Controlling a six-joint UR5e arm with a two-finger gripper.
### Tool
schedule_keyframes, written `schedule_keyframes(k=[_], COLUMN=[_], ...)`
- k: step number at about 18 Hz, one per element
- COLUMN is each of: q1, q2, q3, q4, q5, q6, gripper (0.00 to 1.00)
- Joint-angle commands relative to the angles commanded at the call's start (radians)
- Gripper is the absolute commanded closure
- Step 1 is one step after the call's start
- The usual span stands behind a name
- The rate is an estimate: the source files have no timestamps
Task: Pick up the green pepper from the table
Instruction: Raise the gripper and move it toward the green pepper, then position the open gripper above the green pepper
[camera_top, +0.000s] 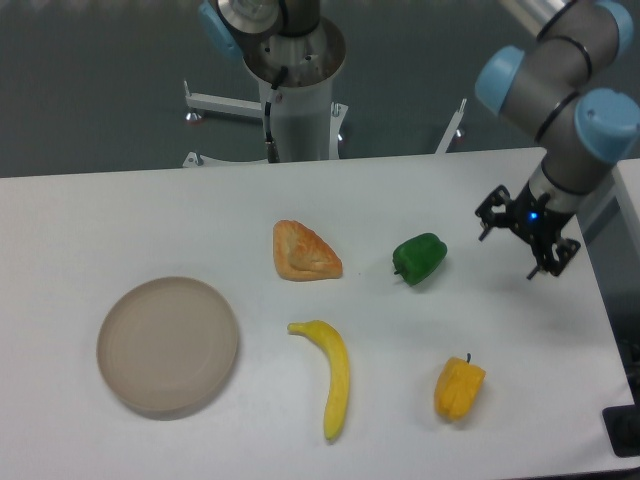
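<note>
1. Green pepper (420, 258) lies on the table (150, 220), right of the middle and closer to the far edge than the near one, with nothing gripping it.
2. No part of the pick is done, as I judge it: the approach, the descent, the grasp and the lift are all left.
3. The gripper (527, 238) hovers to the right of the pepper, apart from it, near the table's right edge.
4. Its two fingers stand spread with a gap between them; they hold nothing and touch nothing.
5. The yellow-orange pepper (459, 388) sits toward the near right corner, well apart from both.
</note>
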Motion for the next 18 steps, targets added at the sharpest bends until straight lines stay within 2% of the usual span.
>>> schedule_keyframes(k=[3, 6, 8, 13, 18], q1=[-0.005, -0.009, -0.006, -0.009, -0.018], q2=[0.000, 0.002, 0.026, 0.029, 0.037], q3=[-0.046, -0.089, -0.115, -0.146, -0.169], q4=[0.021, 0.078, 0.090, 0.113, 0.143], q5=[-0.026, -0.043, -0.051, -0.068, -0.066], q6=[-0.068, -0.071, -0.074, -0.091, -0.049], gripper=[0.00, 0.00, 0.00, 0.00, 0.00])
